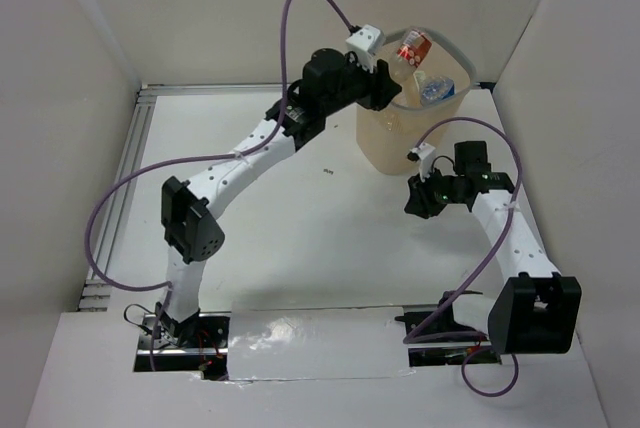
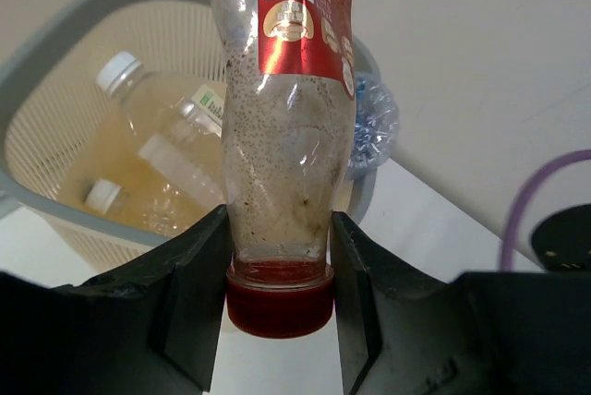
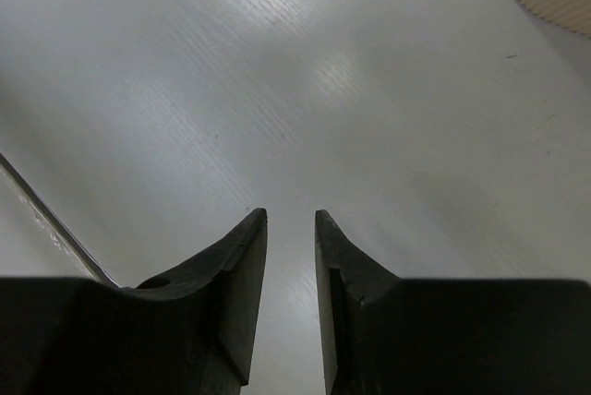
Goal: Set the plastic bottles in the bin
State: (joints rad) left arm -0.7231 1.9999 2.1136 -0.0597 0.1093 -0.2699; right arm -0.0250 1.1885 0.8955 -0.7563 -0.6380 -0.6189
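The left gripper (image 2: 280, 257) is clamped on the neck of a red-capped bottle (image 2: 286, 155), holding it at the rim of the bin (image 2: 55, 109), where other bottles (image 2: 138, 109) already lie. For a clean drop, the arm should bring the bottle well over the opening before the jaws part, so it cannot glance off the rim. The right gripper (image 3: 291, 220), jaws almost together on nothing, hovers over the worktop (image 3: 369, 90) beside the bin, leaving the left arm room
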